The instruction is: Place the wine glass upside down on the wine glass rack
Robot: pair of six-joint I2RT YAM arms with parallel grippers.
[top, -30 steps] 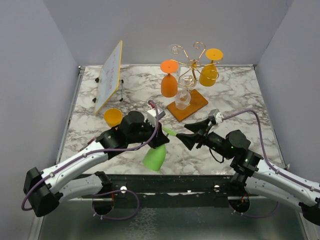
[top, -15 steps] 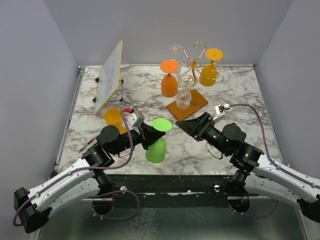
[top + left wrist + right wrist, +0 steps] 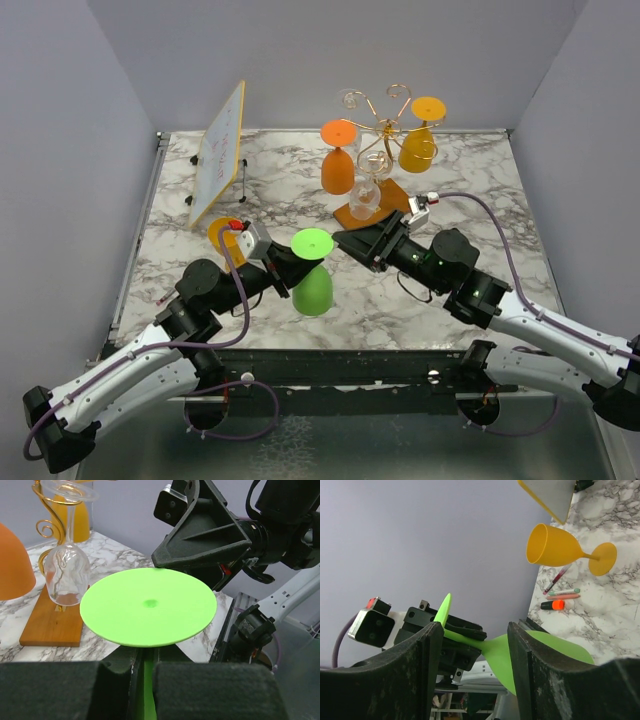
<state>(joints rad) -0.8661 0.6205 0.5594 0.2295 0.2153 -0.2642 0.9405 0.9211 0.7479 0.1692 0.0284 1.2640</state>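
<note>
- Wine glass [image 3: 313, 290]: bright green, matte and opaque like plastic. It is held upside down over the marble table [image 3: 480, 190], with the flat round foot on top and the bowl below. I can read no label or brand on it.
- Whiteboard [image 3: 218, 150]: it carries faint reddish marks, too small to read. It leans at the far left and has a yellow edge.
- Left gripper [image 3: 290, 268]: its jaws are clenched on the thin stem, just under the foot. In the left wrist view the black foam-like pads [image 3: 55, 690] press the stem from both sides.
- Right gripper [image 3: 345, 240]: the jaws stand apart and hold nothing. Its tips are just beside the foot, on the rack side. The stem shows in the gap between its rough black fingers [image 3: 405, 680], not touching them as far as I can see.
- Rack [image 3: 47, 622]: thin gold wire with curled arms on a flat wooden base, behind the wine glass and apart from it.
- An orange glass [image 3: 338, 168] and an amber glass [image 3: 418, 148] hang on the rack bowl down. A clear glass [image 3: 365, 197] hangs lower, over the base.
- Yellow glass [image 3: 225, 235]: on the table beside the left gripper, with some markers [image 3: 562, 597] near it.
</note>
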